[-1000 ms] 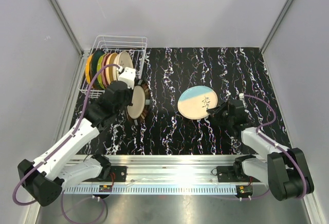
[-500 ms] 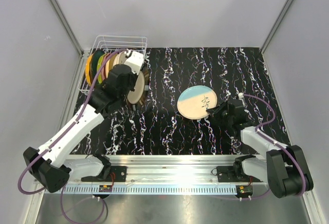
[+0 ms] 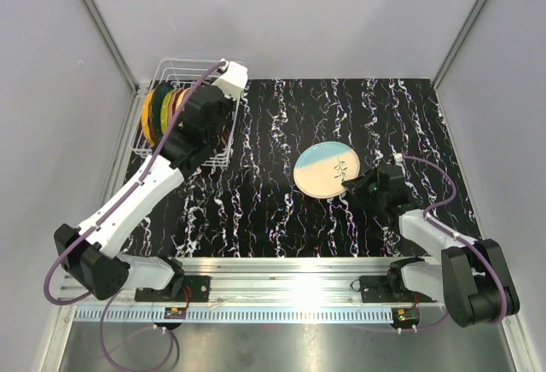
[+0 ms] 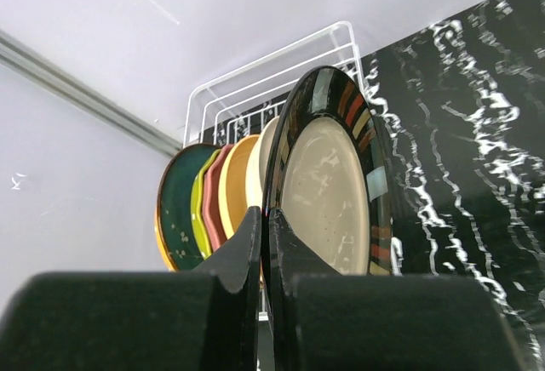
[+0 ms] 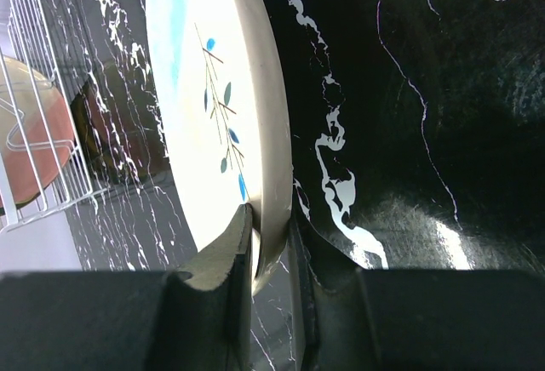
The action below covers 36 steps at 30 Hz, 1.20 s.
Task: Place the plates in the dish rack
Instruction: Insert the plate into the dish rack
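1. Since the slots take plates on edge, the left pincer (image 4: 266,226) clamps the dark-rimmed plate (image 4: 328,192) upright, beside the row of plates (image 4: 213,201) in the dish rack (image 4: 281,56).
2. The right pincer (image 5: 271,226) pinches the blue-leaf plate (image 5: 204,90) by its rim on the surface (image 3: 273,210), presumably for lifting next.

Our left arm (image 3: 128,206) and right arm (image 3: 431,234) have white links with black joints. A purple cable (image 3: 435,164) loops along each. Our fingers (image 4: 243,252) are black, tapered wedges
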{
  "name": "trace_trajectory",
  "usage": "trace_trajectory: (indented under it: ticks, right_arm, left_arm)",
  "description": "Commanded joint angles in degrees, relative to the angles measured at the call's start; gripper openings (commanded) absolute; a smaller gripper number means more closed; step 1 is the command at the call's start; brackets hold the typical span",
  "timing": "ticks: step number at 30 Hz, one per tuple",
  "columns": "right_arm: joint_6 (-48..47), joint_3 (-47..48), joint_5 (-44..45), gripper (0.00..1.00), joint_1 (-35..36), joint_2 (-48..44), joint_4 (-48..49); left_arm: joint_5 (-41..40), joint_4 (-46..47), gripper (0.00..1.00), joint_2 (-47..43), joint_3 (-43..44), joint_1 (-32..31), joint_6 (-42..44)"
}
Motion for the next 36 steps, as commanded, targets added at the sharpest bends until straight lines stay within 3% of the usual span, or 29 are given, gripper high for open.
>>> trace_trajectory:
  ticks: [1,11,20,36]
  right_arm:
    - [-4.19,0.51,-0.35,0.0,0.05,1.04,-0.7]
    - [-4.55,1.13,-0.18,0.0,0.05,3.76,0.53]
    - [-6.3,2.62,0.18,0.0,0.05,6.32,0.44]
    - [-6.39,2.8,0.09,0.0,0.05,9.83,2.38]
  left_arm:
    - [-3.07,11.33,0.0,-0.02,5.69,1.91,3.6]
    - [0.97,12.04,0.0,3.76,7.98,8.42,1.05]
    - [2.65,12.83,0.0,6.93,8.15,8.6,-0.53]
    - [-2.01,16.87,0.0,7.9,5.69,7.81,4.21]
